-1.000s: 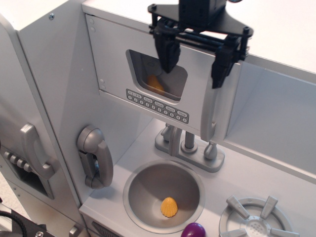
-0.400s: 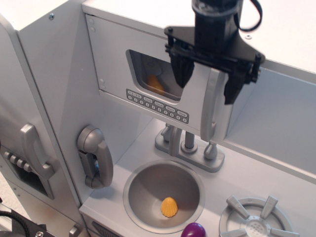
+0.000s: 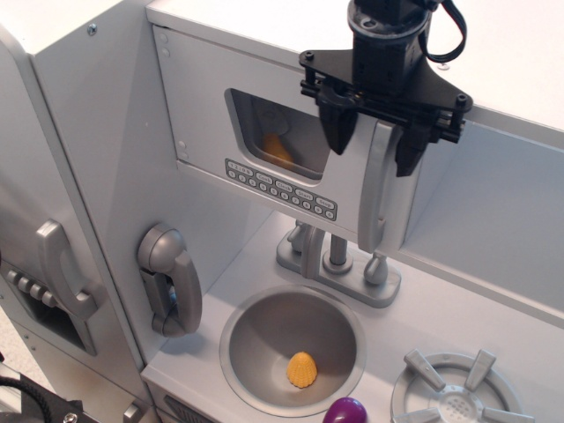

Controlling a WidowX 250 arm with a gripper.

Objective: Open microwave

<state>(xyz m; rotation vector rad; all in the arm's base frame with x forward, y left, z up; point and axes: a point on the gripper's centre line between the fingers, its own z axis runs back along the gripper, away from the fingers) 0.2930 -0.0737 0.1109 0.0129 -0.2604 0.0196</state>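
**Claw at microwave handle**

Hovering black claw spread apart, fingers straddling top of vertical handle, contact unclear. Sitting upper centre above sink: microwave, door looking closed. Showing orange item through window; another orange piece lying in sink.

The microwave sits at the back, above the sink. The gripper straddles the top of its handle. The tap stands behind the sink, the phone to its left, the burner to its right.
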